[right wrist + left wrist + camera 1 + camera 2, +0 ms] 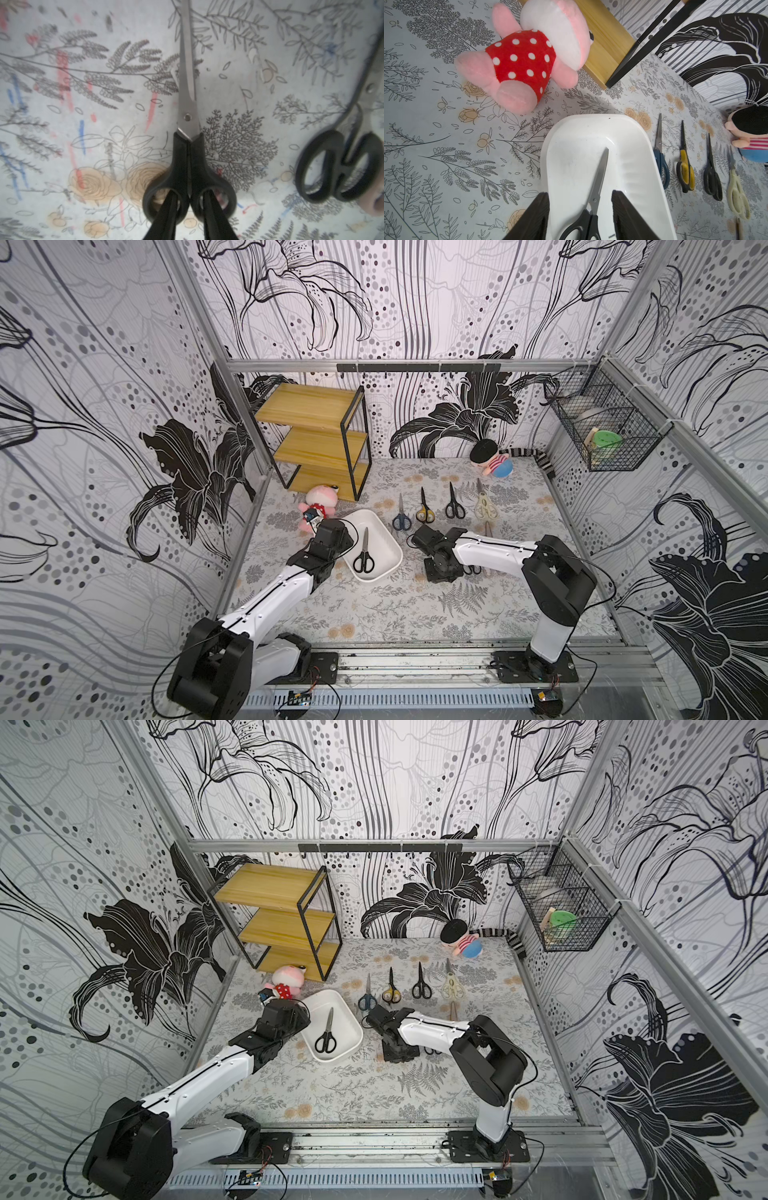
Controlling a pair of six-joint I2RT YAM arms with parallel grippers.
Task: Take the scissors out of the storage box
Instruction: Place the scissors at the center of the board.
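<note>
Looks nearly done: counts just one pr, the last black scissors (364, 552), left in the storage box (376, 526), flat on its floor, mid-desk toward the left edge. Shows four prs laid in a row nearer the far edge, i.e. blue pr (401, 517), yellow-black pr (424, 511), black pr (454, 506), cream pr (484, 508), plus a pinkish pr (488, 528) half hidden behind the right arm. Finds the right gripper (190, 192) low over the desk (374, 614) near the box, on its right-edge side, fingers poked thru the handle loops of a black-handled pr (188, 116) lying flat there; can't tell whether pinching or let go. Has a spare black pr (340, 166) just beside that one. Shows the left gripper (579, 193) spread wide & empty, straddling the box rim on the left-edge side, w/ the last handles between its fingers. Leaves only that pr to lift out, prob. Re room: offers plenty of bare desk toward the near edge; gets tight only at the far-left corner by the pink plush (318, 506) and shelf (316, 435), and inside the box walls
</note>
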